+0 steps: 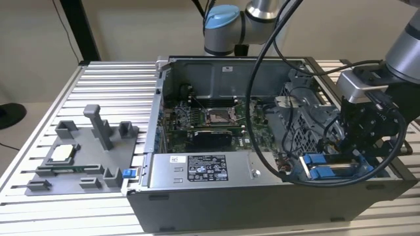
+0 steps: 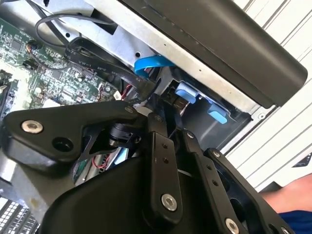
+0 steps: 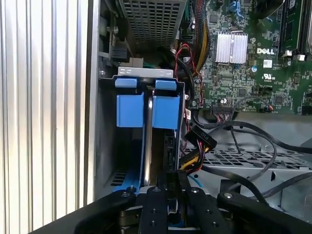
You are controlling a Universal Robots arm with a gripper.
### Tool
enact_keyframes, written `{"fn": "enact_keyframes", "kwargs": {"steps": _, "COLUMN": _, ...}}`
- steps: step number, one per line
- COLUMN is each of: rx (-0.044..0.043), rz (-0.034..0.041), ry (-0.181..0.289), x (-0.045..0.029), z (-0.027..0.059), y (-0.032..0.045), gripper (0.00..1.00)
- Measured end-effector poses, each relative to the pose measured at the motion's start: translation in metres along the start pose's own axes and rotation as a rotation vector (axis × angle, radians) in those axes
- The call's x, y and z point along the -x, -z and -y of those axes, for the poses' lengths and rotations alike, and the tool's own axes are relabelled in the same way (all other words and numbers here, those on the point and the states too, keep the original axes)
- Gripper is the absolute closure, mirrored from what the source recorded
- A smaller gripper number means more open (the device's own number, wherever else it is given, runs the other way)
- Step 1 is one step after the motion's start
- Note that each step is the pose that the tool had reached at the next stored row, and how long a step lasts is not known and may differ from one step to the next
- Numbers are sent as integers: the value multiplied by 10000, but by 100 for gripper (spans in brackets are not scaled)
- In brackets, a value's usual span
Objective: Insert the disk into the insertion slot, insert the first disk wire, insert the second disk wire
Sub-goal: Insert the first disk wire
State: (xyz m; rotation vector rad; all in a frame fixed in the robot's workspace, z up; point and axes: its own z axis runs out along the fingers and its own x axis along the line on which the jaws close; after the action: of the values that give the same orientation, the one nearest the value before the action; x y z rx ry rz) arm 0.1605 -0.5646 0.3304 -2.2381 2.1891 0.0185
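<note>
In the first wrist view the disk stands on edge, a thin silver strip with a blue frame edge, between the two square blue tabs of the insertion slot. My gripper sits at the disk's near end, its fingers close together on it. In the exterior view the gripper hangs over the blue insertion slot at the case's front corner on the exterior view's right. A black connector with yellow and black wires lies loose beside the slot. A blue flat wire curls near the fingers.
The open computer case lies on a slatted metal table. A grey labelled power-supply box sits beside the slot, with the motherboard behind it. A grey metal drive cage and black cables crowd the bay. A grey fixture tray lies at the exterior view's left.
</note>
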Motion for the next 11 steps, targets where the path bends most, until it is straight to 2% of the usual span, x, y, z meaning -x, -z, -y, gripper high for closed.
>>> {"fn": "enact_keyframes", "kwargs": {"steps": 5, "rx": 25, "rz": -6, "ry": -1, "x": 1, "z": 0, "y": 57, "gripper": 0}}
{"fn": "enact_keyframes", "kwargs": {"steps": 11, "rx": 42, "rz": -10, "ry": -1, "x": 3, "z": 0, "y": 197, "gripper": 0}}
